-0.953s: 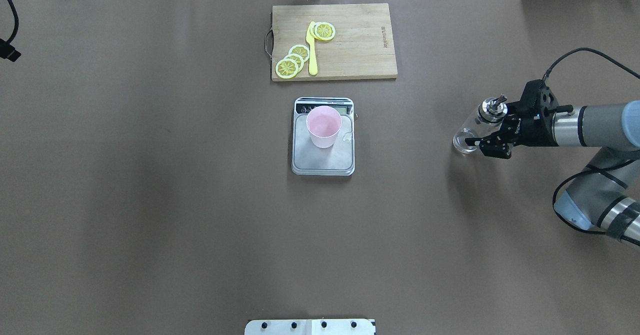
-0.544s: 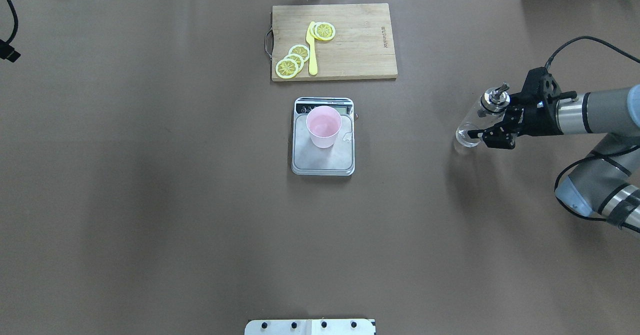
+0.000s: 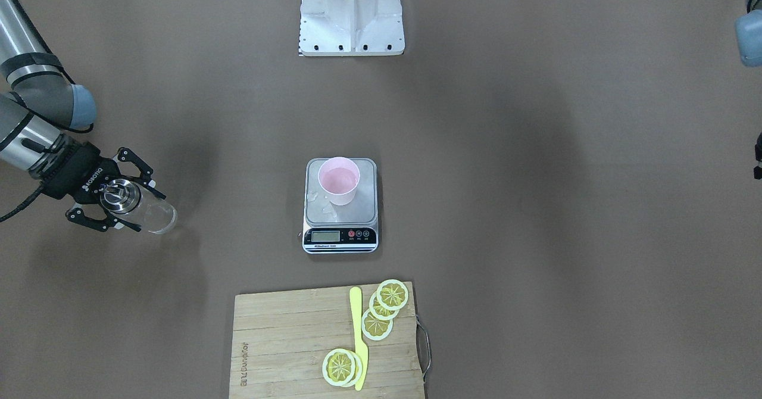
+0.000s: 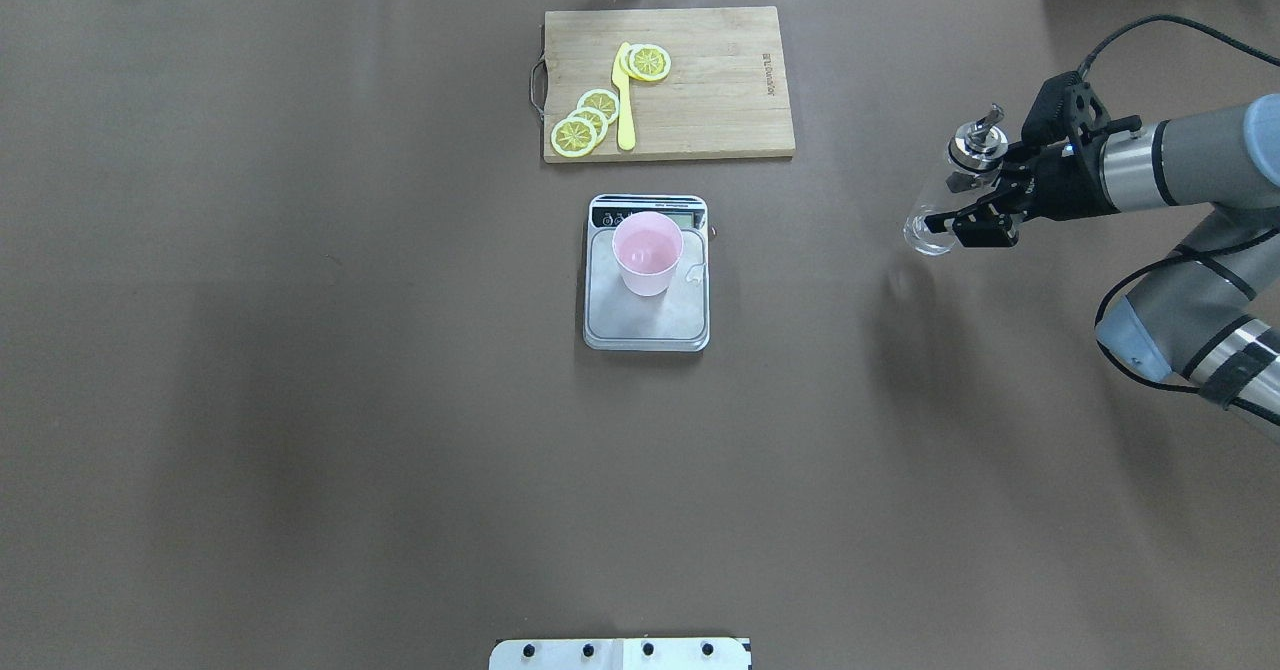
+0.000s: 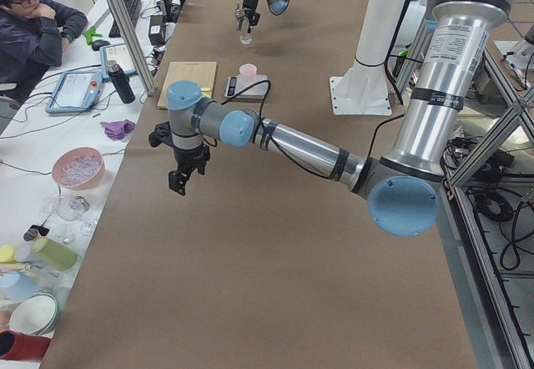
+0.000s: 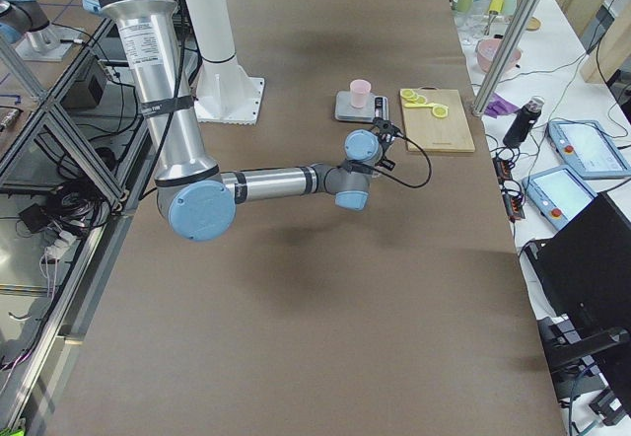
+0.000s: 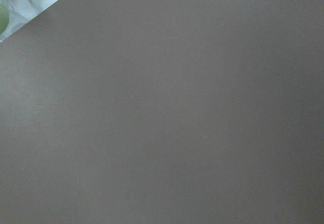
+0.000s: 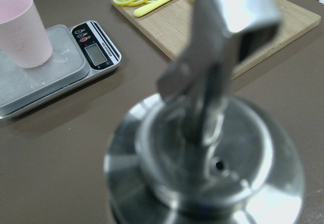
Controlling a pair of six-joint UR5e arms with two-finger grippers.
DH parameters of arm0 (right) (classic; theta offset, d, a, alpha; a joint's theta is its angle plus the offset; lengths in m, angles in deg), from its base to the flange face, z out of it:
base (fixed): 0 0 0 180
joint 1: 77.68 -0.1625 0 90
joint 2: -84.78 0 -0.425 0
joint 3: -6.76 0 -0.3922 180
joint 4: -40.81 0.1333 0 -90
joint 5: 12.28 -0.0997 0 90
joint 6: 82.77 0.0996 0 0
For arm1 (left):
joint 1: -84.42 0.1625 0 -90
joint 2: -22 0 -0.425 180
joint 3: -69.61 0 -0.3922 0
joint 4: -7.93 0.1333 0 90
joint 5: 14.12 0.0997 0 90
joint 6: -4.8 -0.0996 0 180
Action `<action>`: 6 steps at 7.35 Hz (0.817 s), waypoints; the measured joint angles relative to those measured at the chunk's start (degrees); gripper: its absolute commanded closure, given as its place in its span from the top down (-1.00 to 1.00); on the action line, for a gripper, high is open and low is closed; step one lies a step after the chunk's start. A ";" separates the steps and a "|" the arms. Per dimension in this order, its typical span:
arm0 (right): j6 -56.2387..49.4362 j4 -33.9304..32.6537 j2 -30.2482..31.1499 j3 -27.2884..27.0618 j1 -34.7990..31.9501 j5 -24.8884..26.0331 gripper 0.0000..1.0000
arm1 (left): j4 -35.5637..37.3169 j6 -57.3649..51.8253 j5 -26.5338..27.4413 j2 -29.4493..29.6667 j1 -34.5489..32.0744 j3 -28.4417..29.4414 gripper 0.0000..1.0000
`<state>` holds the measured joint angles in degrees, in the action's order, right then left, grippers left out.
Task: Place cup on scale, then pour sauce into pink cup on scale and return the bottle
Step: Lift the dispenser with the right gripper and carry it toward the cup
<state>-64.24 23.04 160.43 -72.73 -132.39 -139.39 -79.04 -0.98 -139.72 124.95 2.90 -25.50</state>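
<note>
The pale pink cup (image 4: 647, 251) stands upright on the silver scale (image 4: 650, 325) at the table's middle; both also show in the front view, the cup (image 3: 339, 180) on the scale (image 3: 364, 207). My right gripper (image 4: 950, 222) is shut on the clear glass bottle (image 4: 935, 212), holding it upright just above the table at the far right. Its metal spout (image 8: 207, 148) fills the right wrist view. In the front view the gripper (image 3: 149, 212) clasps the bottle (image 3: 156, 215). My left gripper (image 5: 181, 182) hangs over bare table; it is open.
A wooden cutting board (image 4: 720, 100) with lemon slices (image 4: 585, 120) and a yellow knife (image 4: 625, 100) lies beyond the scale. A small wet patch (image 4: 695, 272) sits on the scale platform. The robot's white base plate (image 4: 620, 653) is at the near edge.
My right gripper has moved away from the robot's side with the bottle in it, and the bottle has risen off the table. The cup and scale have not moved.
</note>
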 measured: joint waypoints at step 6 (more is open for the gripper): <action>-0.68 -36.08 -0.23 -23.16 8.73 17.23 -1.00 | 0.18 -1.15 -7.91 -9.48 -8.15 -1.36 0.96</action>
<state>-64.92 -13.04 160.20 -95.89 -123.66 -122.16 -78.86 -2.14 -147.63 115.47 -5.25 -26.86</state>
